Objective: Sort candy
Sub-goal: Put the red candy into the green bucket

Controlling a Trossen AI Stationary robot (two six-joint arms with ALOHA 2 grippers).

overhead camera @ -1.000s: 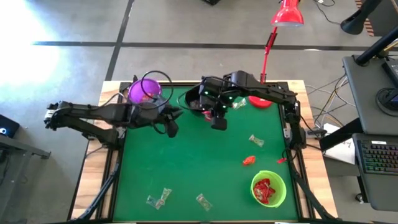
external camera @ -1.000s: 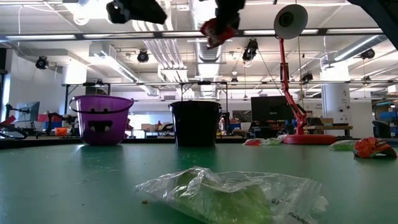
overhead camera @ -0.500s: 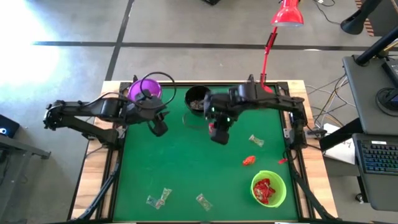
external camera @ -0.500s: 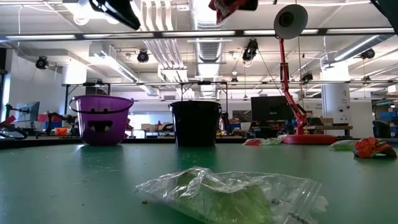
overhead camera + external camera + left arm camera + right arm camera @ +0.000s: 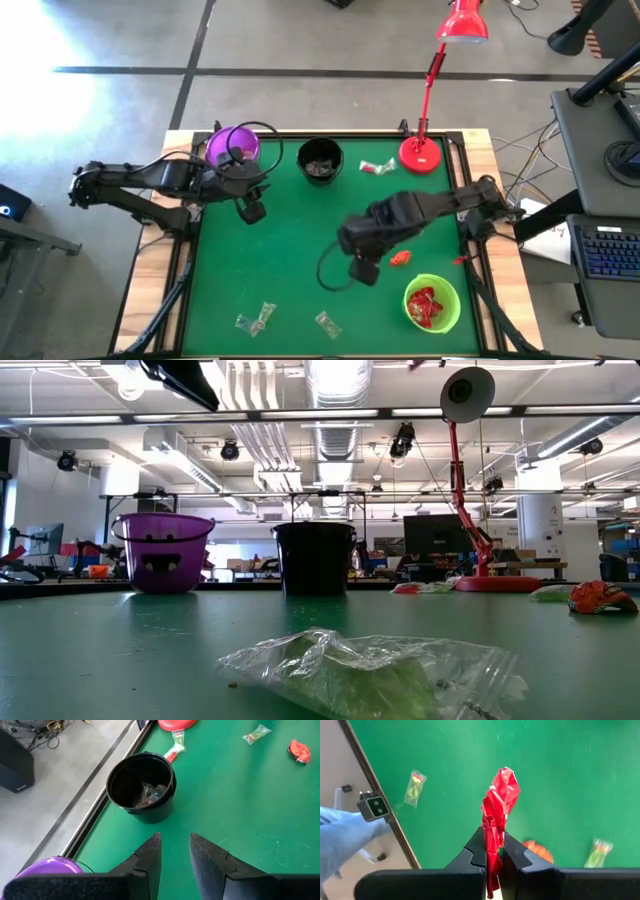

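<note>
My right gripper (image 5: 362, 270) hangs over the green table, left of the green bowl (image 5: 447, 318), which holds red candies. It is shut on a red-wrapped candy (image 5: 501, 802). My left gripper (image 5: 175, 851) is open and empty, above the table between the purple bowl (image 5: 232, 147) and the black bowl (image 5: 320, 160). The black bowl holds several clear-wrapped candies (image 5: 149, 794). A red candy (image 5: 401, 258) lies on the table right of my right gripper. Clear-wrapped candies (image 5: 255, 320) lie near the front edge. My right gripper pinches the red wrapper's near end (image 5: 492, 836) between its two fingers. The fingers (image 5: 476, 845) point down at the table from above. The rest of the crumpled wrapper sticks out past the fingertips, lifted clear of the table.
A red lamp stands with its base (image 5: 420, 157) at the far right, a wrapped candy (image 5: 378, 167) beside it. Another clear candy (image 5: 327, 322) lies near the front edge. In the low view a clear candy (image 5: 370, 675) lies close by, and an orange-red one (image 5: 598, 597) at the right.
My right gripper has carried the red candy from beside the black bowl toward the table's near edge and somewhat right, ending beside the green bowl. My left gripper has drawn back toward the table's left edge, closer to the purple bowl.
</note>
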